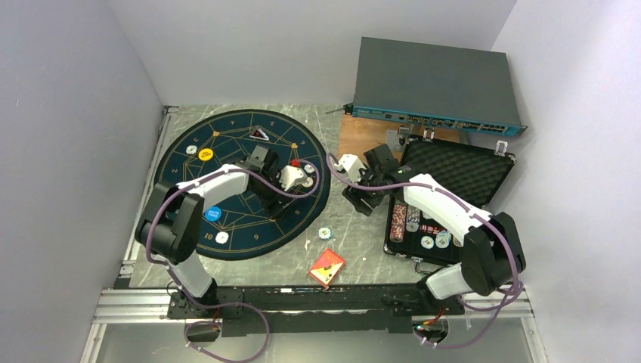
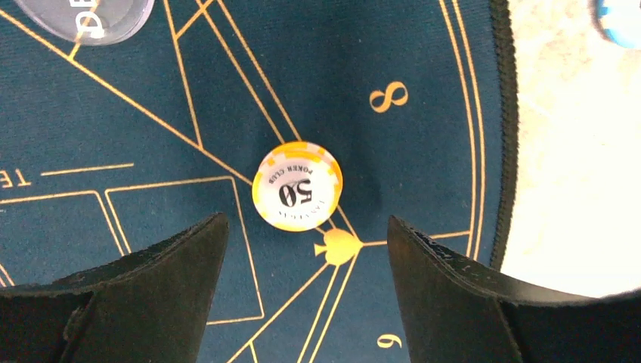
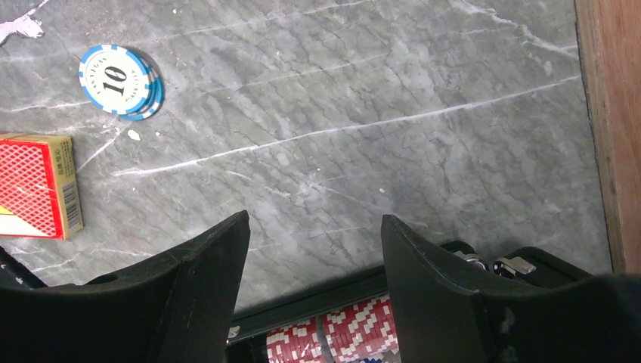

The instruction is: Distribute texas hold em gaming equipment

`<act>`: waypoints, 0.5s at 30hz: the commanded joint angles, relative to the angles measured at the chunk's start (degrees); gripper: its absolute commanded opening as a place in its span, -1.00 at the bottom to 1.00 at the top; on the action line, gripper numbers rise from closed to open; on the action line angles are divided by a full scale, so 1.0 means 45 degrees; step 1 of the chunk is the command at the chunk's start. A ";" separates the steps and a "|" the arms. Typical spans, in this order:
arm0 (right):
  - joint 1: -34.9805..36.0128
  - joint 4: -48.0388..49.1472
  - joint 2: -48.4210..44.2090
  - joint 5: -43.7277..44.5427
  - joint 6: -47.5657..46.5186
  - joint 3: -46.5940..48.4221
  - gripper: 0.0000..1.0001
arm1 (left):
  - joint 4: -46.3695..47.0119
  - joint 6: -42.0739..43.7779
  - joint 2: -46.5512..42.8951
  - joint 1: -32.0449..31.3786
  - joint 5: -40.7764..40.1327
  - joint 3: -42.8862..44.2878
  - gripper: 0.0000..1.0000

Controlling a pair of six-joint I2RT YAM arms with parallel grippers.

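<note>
The left wrist view's top edge is cropping a clear lettered disc (image 2: 83,19) and a blue-rimmed chip (image 2: 621,19); the right wrist view's edges are cutting off a red card box (image 3: 34,185) and red-and-white chips (image 3: 340,333).

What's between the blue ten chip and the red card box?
Only bare marble table with a tiny white fleck separates the blue 10 chip from the red card box, shown in the right wrist view.

bare marble table (image 1: 355,249) lane open down the middle, just a blue chip stack (image 1: 325,234) and card box (image 1: 327,266) parked at 6 o'clock, open case (image 1: 461,170) blocking 3 o'clock, grey box (image 1: 435,83) walling off 1 o'clock
</note>
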 commanded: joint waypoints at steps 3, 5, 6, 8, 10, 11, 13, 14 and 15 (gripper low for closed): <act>-0.0066 0.0561 -0.0191 -0.0221 0.0168 -0.0049 0.36 | 0.0675 0.0050 0.0723 -0.0526 -0.1218 0.0768 0.63; -0.0085 0.0570 -0.0161 -0.0168 0.0171 -0.0047 0.36 | 0.0747 0.0061 0.0923 -0.0570 -0.1278 0.0889 0.60; -0.0100 0.0588 -0.0157 -0.0145 0.0168 -0.0047 0.36 | 0.0733 0.0076 0.1024 -0.0588 -0.1295 0.0924 0.57; -0.0123 0.0590 -0.0145 -0.0123 0.0173 -0.0047 0.36 | 0.0735 0.0081 0.1210 -0.0609 -0.1283 0.1034 0.50; -0.0157 0.0590 -0.0122 -0.0085 0.0187 -0.0030 0.36 | 0.0753 0.0100 0.1321 -0.0631 -0.1202 0.1048 0.41; -0.0187 0.0590 -0.0113 -0.0076 0.0187 -0.0027 0.36 | 0.0753 0.0115 0.1330 -0.0632 -0.1142 0.1058 0.34; -0.0239 0.0609 -0.0083 -0.0055 0.0187 -0.0047 0.36 | 0.0755 0.0139 0.1321 -0.0632 -0.1123 0.1055 0.20; -0.0246 0.0610 -0.0086 -0.0055 0.0194 -0.0047 0.36 | 0.0717 0.0154 0.1298 -0.0632 -0.1108 0.1059 0.11; -0.0271 0.0595 -0.0072 -0.0055 0.0188 -0.0047 0.36 | 0.0666 0.0163 0.1261 -0.0632 -0.1079 0.1091 0.04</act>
